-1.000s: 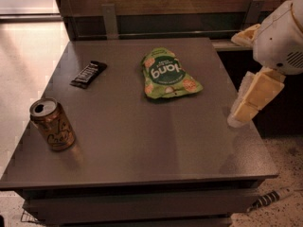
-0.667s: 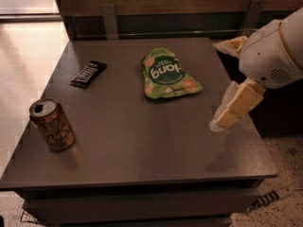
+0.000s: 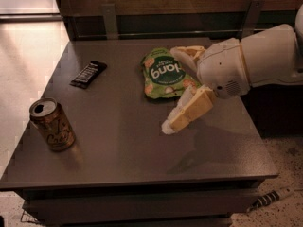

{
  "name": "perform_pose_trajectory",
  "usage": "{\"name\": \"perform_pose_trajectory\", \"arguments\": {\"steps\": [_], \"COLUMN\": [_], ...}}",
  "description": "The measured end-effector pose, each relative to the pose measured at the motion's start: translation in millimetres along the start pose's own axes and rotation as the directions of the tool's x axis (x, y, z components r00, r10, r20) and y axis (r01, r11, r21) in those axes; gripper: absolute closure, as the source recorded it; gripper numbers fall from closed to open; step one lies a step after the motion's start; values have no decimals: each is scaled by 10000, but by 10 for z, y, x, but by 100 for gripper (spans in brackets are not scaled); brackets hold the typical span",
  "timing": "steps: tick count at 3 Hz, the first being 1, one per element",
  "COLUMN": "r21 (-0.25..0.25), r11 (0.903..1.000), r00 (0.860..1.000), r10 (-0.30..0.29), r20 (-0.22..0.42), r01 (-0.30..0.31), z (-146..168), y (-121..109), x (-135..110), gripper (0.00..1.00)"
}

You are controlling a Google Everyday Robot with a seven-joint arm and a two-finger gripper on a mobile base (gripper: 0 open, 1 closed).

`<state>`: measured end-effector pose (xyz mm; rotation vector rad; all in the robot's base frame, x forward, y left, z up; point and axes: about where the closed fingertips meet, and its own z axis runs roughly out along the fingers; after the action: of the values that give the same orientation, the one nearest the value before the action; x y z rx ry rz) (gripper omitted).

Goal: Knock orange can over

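Observation:
The orange can (image 3: pixel 52 125) stands upright near the front left corner of the dark table (image 3: pixel 128 160), its silver top with the opening showing. My gripper (image 3: pixel 171 89) hangs above the middle right of the table, reaching in from the right on a white arm (image 3: pixel 255 63). Its two cream fingers (image 3: pixel 188 111) are spread wide apart with nothing between them. The gripper is far to the right of the can and does not touch it.
A green snack bag (image 3: pixel 165 74) lies flat at the back middle, partly under the gripper. A black candy bar (image 3: pixel 88 73) lies at the back left. A dark wall with metal brackets runs behind the table. Pale floor lies to the left.
The arm has swung left from beyond the table's right edge to above its middle right, closer to the can. The can, bag and bar have not moved.

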<state>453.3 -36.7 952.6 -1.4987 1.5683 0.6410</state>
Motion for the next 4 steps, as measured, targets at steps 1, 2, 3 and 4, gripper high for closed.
{"name": "perform_pose_trajectory", "arguments": {"steps": [1, 2, 3, 4], "r21": [31, -5, -477, -1160], "r11": [10000, 10000, 9989, 9932], "r00": [9999, 9974, 9886, 9800], "r10": [-26, -38, 60, 184], "r20": [99, 722, 1503, 1983], "r01": [26, 39, 11, 48], "z": [76, 386, 837, 1215], "y": [18, 62, 125, 184], "x": [-24, -49, -118, -209], "gripper": [0, 0, 0, 0]}}
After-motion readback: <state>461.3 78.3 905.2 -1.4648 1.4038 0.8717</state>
